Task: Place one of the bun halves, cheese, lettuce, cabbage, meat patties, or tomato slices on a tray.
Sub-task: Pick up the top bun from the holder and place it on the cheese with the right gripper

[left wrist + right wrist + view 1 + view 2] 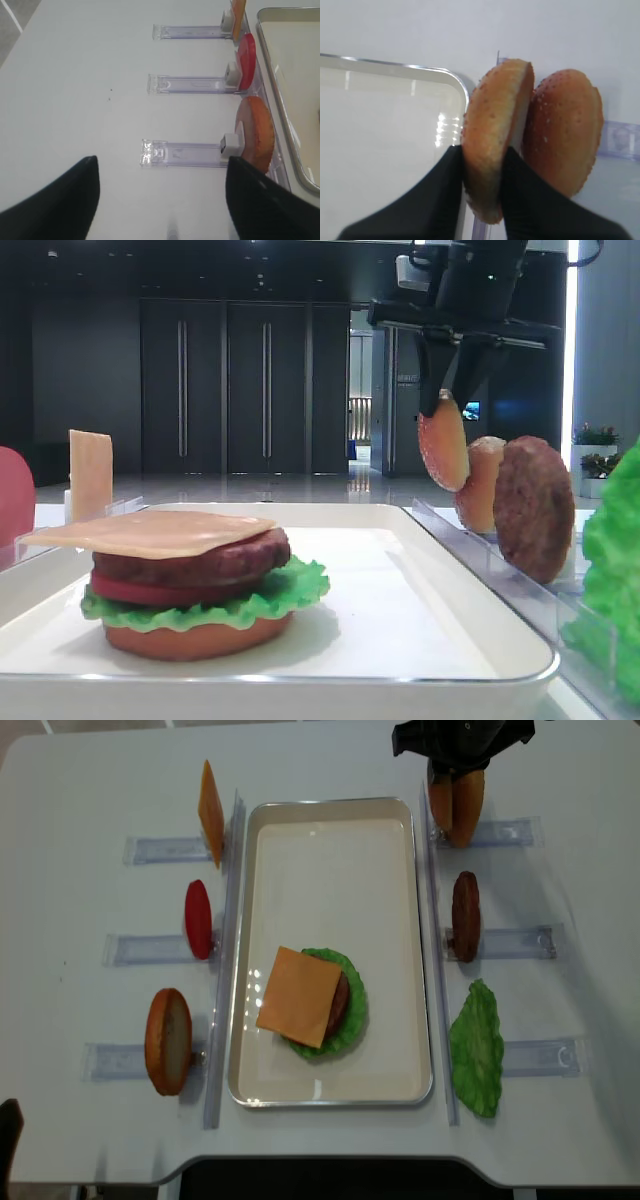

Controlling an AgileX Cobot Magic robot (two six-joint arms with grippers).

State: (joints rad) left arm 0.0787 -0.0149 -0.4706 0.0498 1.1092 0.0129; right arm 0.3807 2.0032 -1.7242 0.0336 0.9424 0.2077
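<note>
Right tool (482,175) clamps a domed bun half (495,135) on edge, lifted at the rack; a second bun half (565,130) stands touching just behind it; the white tray (385,135) lies beside the tool, its corner just alongside; left tool (160,200) hangs with jaws spread over the surface (75,90), holding nothing.

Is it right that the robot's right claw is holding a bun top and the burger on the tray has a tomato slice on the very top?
Not quite. The right claw does hold a bun top, but the burger on the tray is topped by a cheese slice, as the overhead view shows. The tomato sits lower in the stack.
</note>
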